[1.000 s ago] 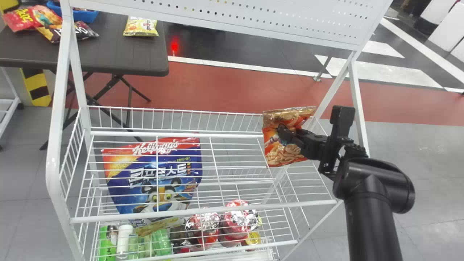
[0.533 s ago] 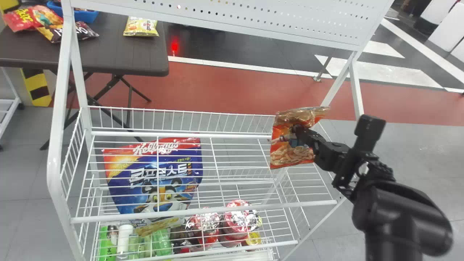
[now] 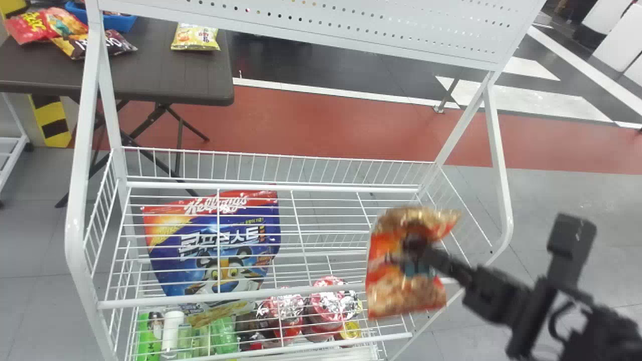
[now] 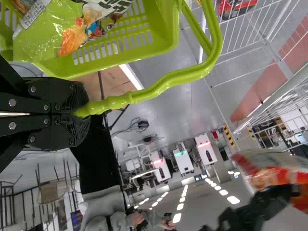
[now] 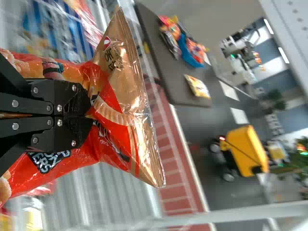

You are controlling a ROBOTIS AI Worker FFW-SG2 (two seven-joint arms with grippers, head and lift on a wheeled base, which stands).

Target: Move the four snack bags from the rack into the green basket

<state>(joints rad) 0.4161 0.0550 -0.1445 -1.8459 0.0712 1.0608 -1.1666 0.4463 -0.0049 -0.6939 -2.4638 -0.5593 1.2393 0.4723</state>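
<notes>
the right end effector (image 3: 416,253) has its fingers closed on a red snack bag (image 3: 406,301), held in the air near the right end of the front edge of the rack (image 3: 75,225). the left end effector (image 4: 83,113) is closed around the handle (image 4: 161,87) of the green basket (image 4: 166,29), with a green bag (image 4: 41,38) inside. a blue pouch (image 3: 213,235) shows through the rack's wires, toward its left edge. beyond, a yellow bag (image 3: 195,39) lies near the right edge of a dark worktop (image 3: 165,75).
</notes>
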